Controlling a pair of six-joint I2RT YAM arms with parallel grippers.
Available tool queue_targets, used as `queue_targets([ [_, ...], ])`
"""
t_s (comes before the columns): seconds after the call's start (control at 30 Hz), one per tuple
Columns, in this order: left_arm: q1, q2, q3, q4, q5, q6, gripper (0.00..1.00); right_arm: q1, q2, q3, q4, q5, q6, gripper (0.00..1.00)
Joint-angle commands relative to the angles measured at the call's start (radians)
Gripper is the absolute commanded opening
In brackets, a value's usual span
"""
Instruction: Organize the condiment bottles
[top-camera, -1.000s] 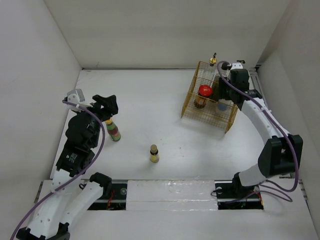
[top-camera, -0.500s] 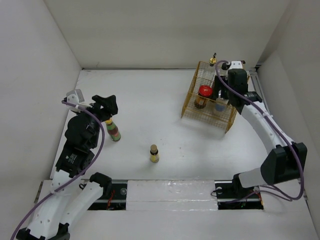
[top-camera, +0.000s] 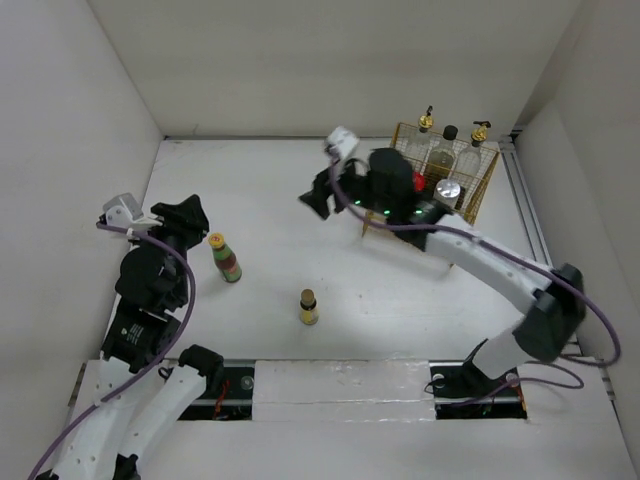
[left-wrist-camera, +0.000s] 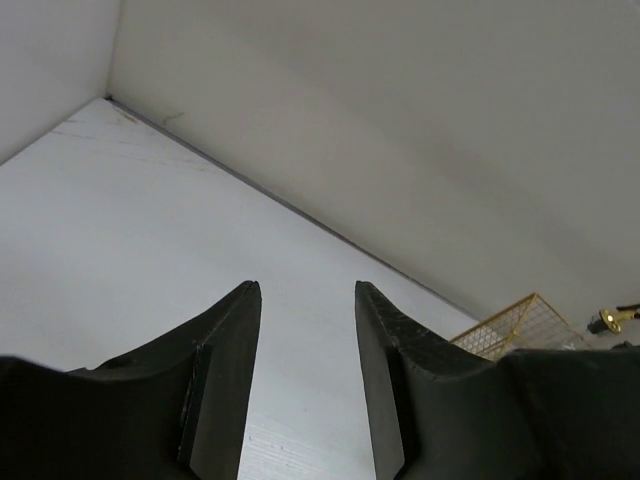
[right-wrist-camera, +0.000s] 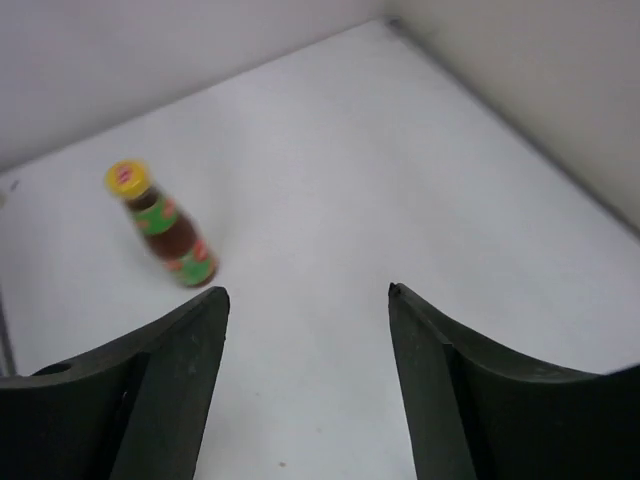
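A colourful-labelled bottle (top-camera: 227, 260) with a yellow cap stands at the table's left; it also shows in the right wrist view (right-wrist-camera: 165, 226). A small yellow bottle (top-camera: 308, 307) stands near the front middle. In the gold wire basket (top-camera: 486, 188) stand two tall clear gold-spouted bottles (top-camera: 426, 135) (top-camera: 477, 142), a dark black-capped jar (top-camera: 450, 140) and a silver-lidded jar (top-camera: 448, 189); a red-lidded jar (top-camera: 417, 181) shows partly behind my right arm. My right gripper (top-camera: 317, 196) (right-wrist-camera: 308, 292) is open and empty over the table's middle. My left gripper (top-camera: 189, 213) (left-wrist-camera: 307, 286) is open and empty, left of the colourful bottle.
White walls enclose the table on the left, back and right. The basket's corner (left-wrist-camera: 520, 320) and a gold spout (left-wrist-camera: 610, 320) show at the right edge of the left wrist view. The arm bases stand at the near edge.
My right arm has swung left out of the basket to the table's middle. My left gripper has drawn back to the left, away from the colourful bottle's cap.
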Motion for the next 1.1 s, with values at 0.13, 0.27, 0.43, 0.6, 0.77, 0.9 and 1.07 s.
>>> queue_targets([
  [0.13, 0.003, -0.057, 0.027, -0.002, -0.169, -0.026, 0.43, 0.271, 0.332, 0.171, 0.144, -0.243, -0.102, 0.84],
  [0.27, 0.003, -0.082, 0.018, 0.010, -0.178, -0.026, 0.50, 0.317, 0.487, 0.280, 0.144, -0.242, -0.093, 0.88],
  [0.43, 0.003, -0.082, 0.018, 0.019, -0.143, -0.017, 0.51, 0.318, 0.655, 0.391, 0.181, -0.199, -0.065, 0.91],
  [0.6, 0.003, -0.082, 0.008, 0.019, -0.108, -0.007, 0.52, 0.327, 0.760, 0.471, 0.256, -0.157, -0.031, 0.91],
  [0.77, 0.003, -0.094, -0.001, 0.033, -0.098, 0.002, 0.52, 0.327, 0.828, 0.523, 0.337, -0.189, 0.030, 0.83],
  [0.9, 0.003, -0.094, -0.001, 0.042, -0.089, 0.002, 0.53, 0.327, 0.840, 0.501, 0.471, -0.190, 0.113, 0.54],
  [1.07, 0.003, -0.094, -0.010, 0.042, -0.071, 0.002, 0.53, 0.327, 0.771, 0.420, 0.639, -0.200, 0.174, 0.31],
])
